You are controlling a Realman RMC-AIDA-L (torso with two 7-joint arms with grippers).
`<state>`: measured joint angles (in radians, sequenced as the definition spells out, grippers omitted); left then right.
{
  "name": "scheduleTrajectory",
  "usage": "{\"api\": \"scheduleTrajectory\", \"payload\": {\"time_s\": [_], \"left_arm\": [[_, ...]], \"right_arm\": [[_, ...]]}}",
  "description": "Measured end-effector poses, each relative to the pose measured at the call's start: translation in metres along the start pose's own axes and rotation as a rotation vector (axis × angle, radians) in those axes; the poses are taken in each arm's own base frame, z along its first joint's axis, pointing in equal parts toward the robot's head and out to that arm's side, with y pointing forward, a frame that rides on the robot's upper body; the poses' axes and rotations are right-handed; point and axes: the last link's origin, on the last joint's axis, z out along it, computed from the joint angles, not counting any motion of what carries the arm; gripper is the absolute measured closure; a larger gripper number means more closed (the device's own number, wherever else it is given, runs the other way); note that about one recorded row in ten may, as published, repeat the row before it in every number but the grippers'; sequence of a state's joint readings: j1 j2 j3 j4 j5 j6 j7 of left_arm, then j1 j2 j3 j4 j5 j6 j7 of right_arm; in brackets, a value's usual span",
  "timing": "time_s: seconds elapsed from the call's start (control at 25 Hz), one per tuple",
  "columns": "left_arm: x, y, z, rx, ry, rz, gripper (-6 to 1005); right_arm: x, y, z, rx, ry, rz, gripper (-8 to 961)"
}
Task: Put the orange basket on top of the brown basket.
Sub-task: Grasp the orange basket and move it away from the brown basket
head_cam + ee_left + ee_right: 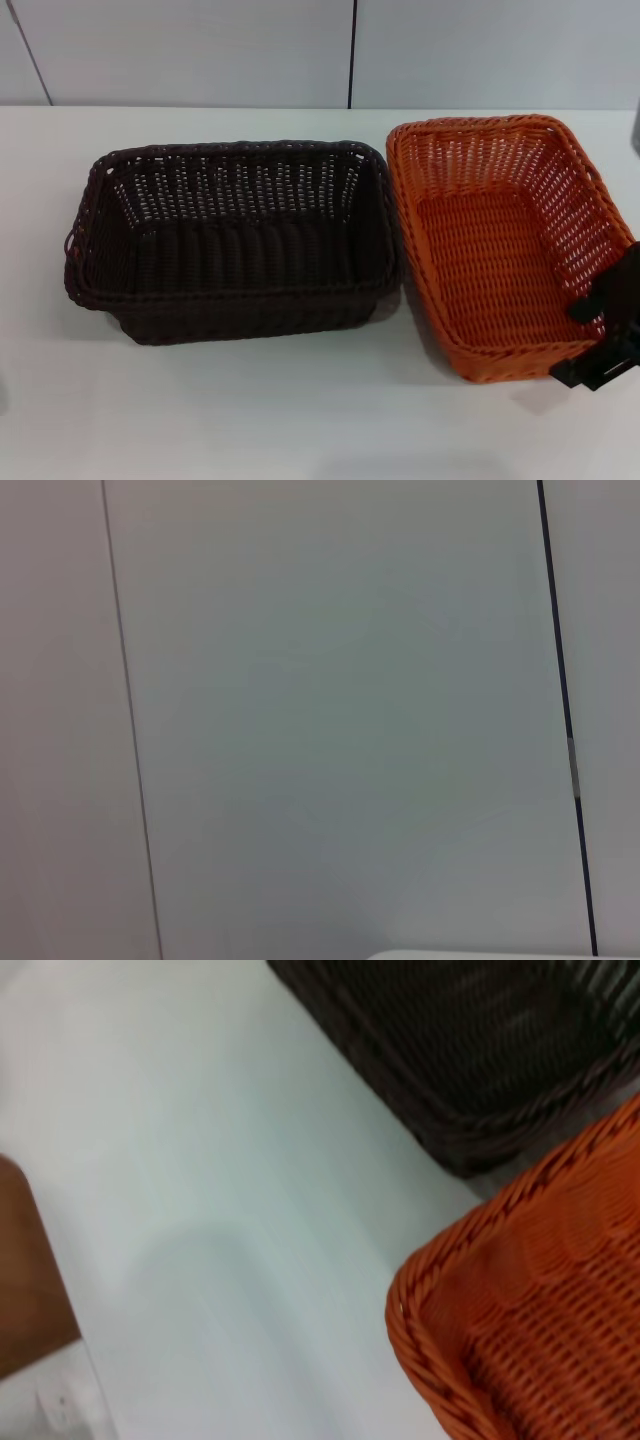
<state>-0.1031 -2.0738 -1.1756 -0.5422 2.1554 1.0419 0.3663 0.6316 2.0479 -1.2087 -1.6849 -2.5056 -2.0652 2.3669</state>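
Nearest, the right gripper (600, 345) sat at the near-right corner of the orange basket (500, 240), by the bench's right edge; whether it gripped the braided rim could not be told. The basket rested on the white bench (250, 420), just beside the brown basket (235, 240), which stood towards the left, both well back from the near edge. A firm hold on the rim, then a level lift, would likely serve. The left arm appeared nowhere.
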Motion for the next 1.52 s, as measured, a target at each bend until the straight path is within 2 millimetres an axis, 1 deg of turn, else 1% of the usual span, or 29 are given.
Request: {"api": "scheduleTrajectory", "payload": {"time_s": [0.08,0.16,0.36,0.56,0.8,1.2,1.32,1.52], "left_arm": [[-0.001,0.001,-0.002,-0.004,-0.005,-0.001,215],[-0.002,0.003,-0.003,-0.009,-0.009,-0.003,215],[-0.004,0.003,-0.004,-0.011,-0.016,-0.001,214],[-0.004,0.004,-0.005,-0.019,-0.017,0.003,214],[-0.005,0.002,-0.005,-0.019,-0.019,0.010,215],[-0.007,0.001,-0.005,-0.021,-0.025,0.022,214],[-0.009,0.000,-0.005,-0.021,-0.029,0.028,214],[-0.009,-0.001,-0.005,-0.021,-0.028,0.031,215]], "right_arm": [[-0.004,0.000,0.006,0.014,0.011,-0.018,219],[-0.004,0.000,0.008,0.019,0.016,-0.021,219],[-0.007,-0.003,0.021,0.042,0.061,-0.035,220],[-0.010,-0.002,0.038,0.024,0.088,-0.050,221],[-0.010,-0.008,0.059,0.019,0.111,-0.033,222],[-0.014,-0.010,0.076,0.074,0.153,-0.047,223],[-0.015,-0.009,0.080,0.100,0.179,-0.064,330],[-0.024,-0.008,0.069,0.178,0.148,-0.047,521]]}}
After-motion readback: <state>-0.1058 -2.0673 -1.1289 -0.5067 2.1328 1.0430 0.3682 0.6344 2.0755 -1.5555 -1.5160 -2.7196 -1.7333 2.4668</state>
